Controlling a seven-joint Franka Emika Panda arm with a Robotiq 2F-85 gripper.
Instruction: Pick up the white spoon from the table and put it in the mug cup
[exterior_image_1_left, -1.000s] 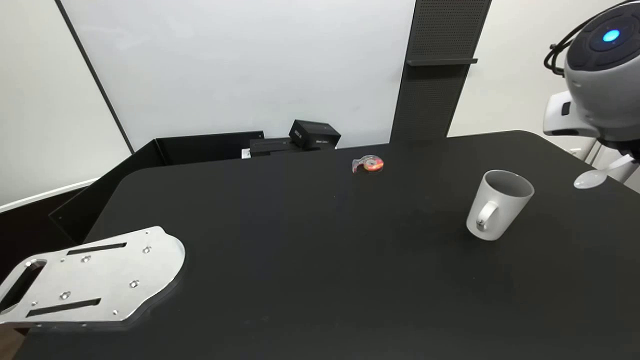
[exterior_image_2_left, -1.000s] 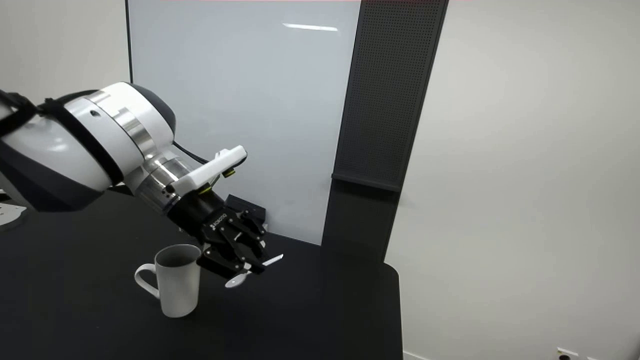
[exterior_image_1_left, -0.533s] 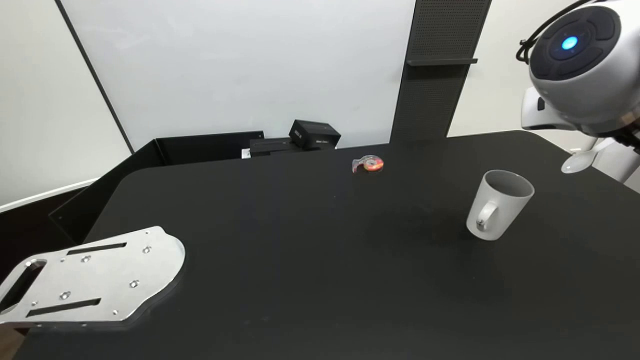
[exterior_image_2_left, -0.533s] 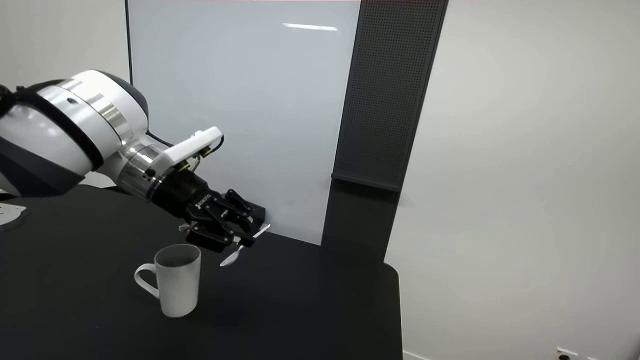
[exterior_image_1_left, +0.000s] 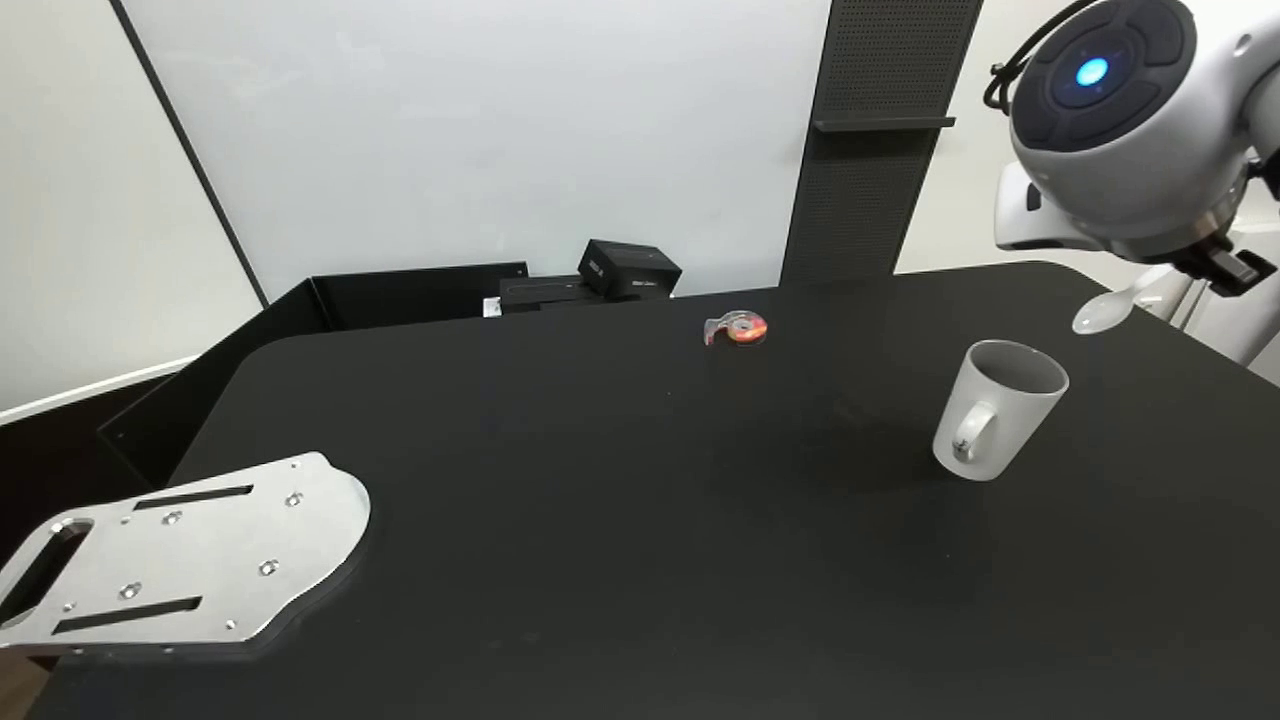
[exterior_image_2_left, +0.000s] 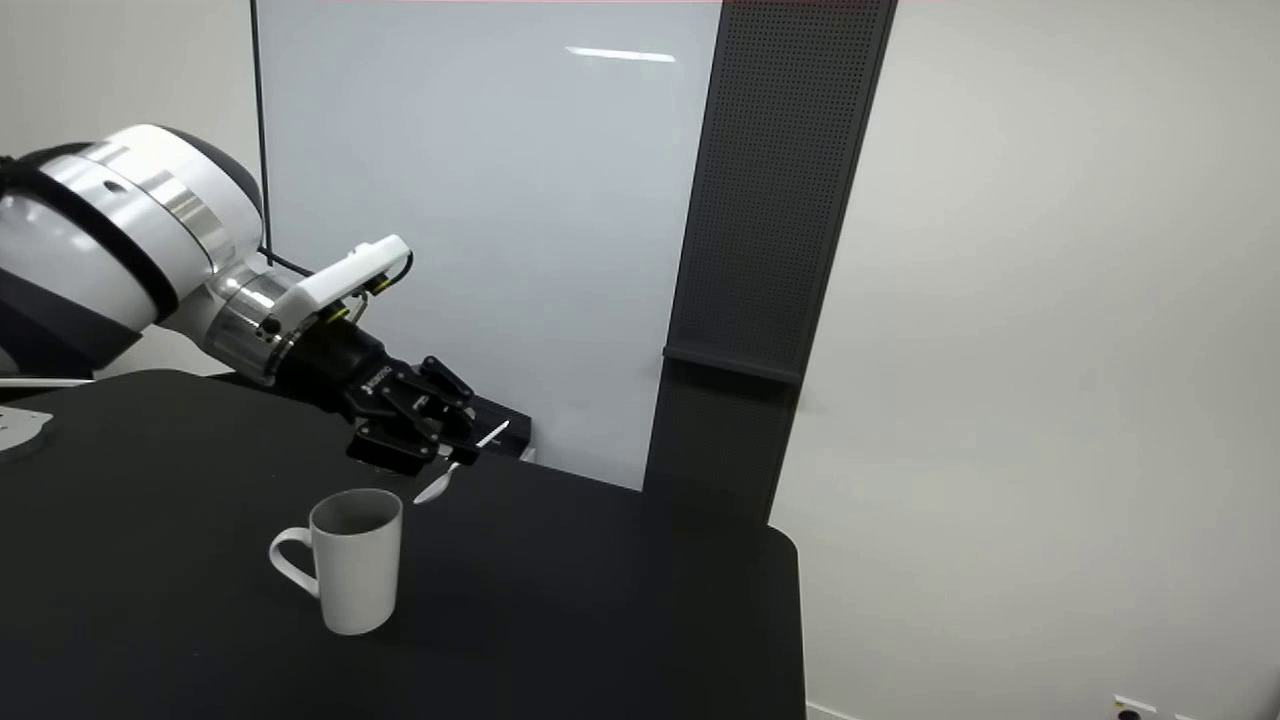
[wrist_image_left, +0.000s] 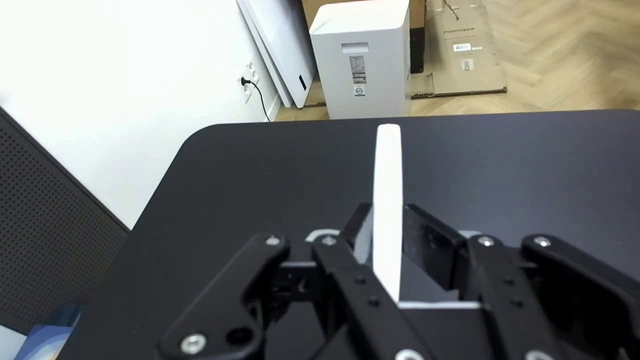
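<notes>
one white spoon is pinched by its handle in my two jaws, above one black bench, near but outside one upright mug; one tape dispenser and one slotted plate lie farther off.

White lettering on the black two-fingered gripper, above the black matte round-cornered tabletop, appears small and soft-edged in an exterior view, reading "ROBOTIQ." Beyond the tabletop's far edge in the wrist view, dark lettering on a brown cardboard panel appears to spell "PHANTEKS"; print on the panel's white labels is too small to make out. Past the same tabletop edge, a white box-shaped unit carries a grey printed strip and a square white label, both illegible. Behind the tabletop in an exterior view, pale lettering on a black rectangular box cannot be read.
</notes>
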